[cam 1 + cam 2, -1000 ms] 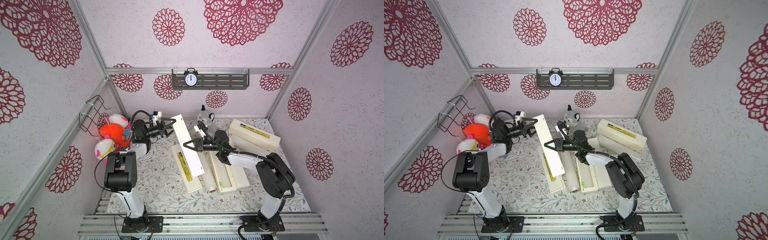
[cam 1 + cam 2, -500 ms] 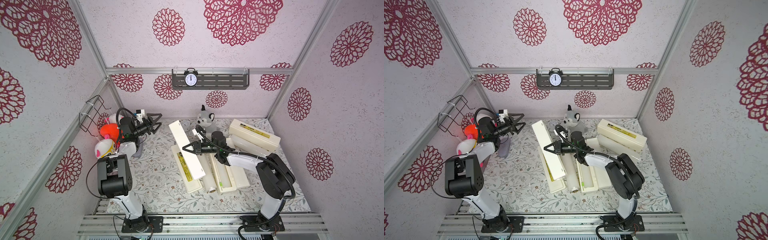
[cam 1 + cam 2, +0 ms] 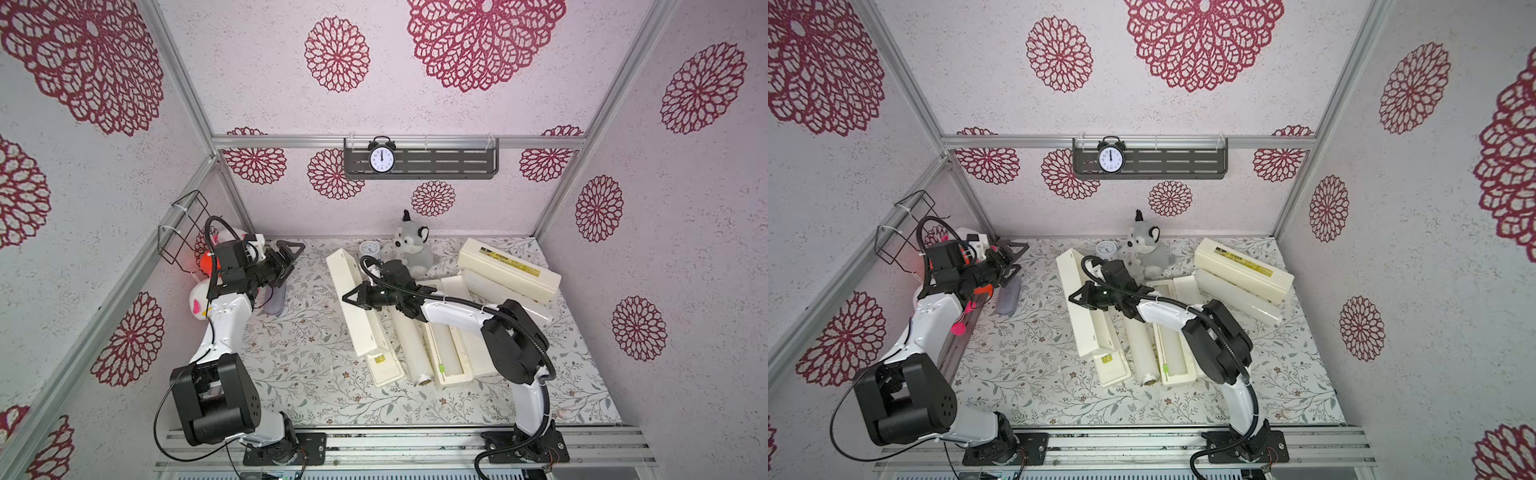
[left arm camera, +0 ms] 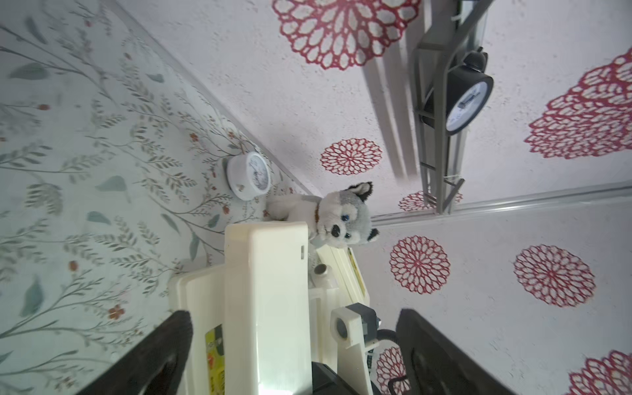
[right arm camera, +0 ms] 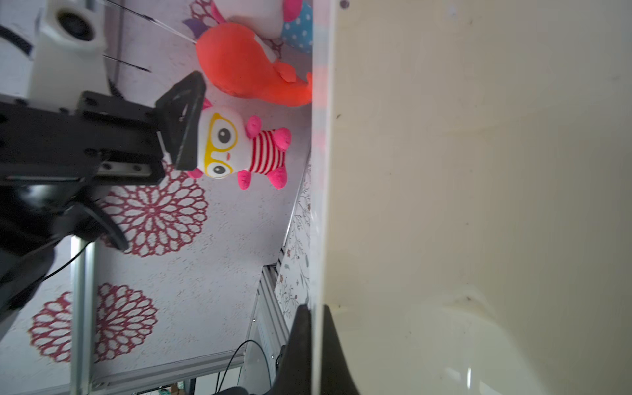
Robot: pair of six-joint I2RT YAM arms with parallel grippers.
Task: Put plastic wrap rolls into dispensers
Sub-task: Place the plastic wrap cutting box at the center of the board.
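— Two arms in frame; poses wanted.
— Left arm is folded up and back toward the side wall. The left gripper (image 3: 291, 262) is spread wide, with nothing between its fingers. The lifted lid (image 3: 353, 299) is faced, well apart ahead of it. Right arm is stretched forward, elbow bent, forearm laid over the boxes. The right gripper (image 3: 351, 296) is pressed together on the lid's long edge, about mid-length.
— Pinch confirmed?
— Confirmed in the right wrist view: the thin lid wall is clamped between both fingers (image 5: 302, 342).
— Containers?
— Three dispensers. The held dispenser (image 3: 384, 368) lies below the right gripper, lid tilted up. Its tray is hidden by the lid in both top views, so contents cannot be told. The open dispenser (image 3: 455, 380) lies behind that gripper, under the forearm, lid flat out. Something pale is seen inside; a roll cannot be confirmed. The closed dispenser (image 3: 509, 266) sits well behind the gripper. One loose roll (image 3: 411, 349) lies on the table (image 3: 316, 374) between the held and open dispensers, under the wrist. A second roll (image 3: 484, 287) is laid against the closed dispenser.
— View differences?
— Only the left wrist view gives the held dispenser end-on, with a husky plush (image 4: 338, 219) and a small white clock (image 4: 248, 176) beyond it. Only the right wrist view gives the lid's inner face, and a striped plush (image 5: 249, 150) is shown plainly beyond the left gripper.
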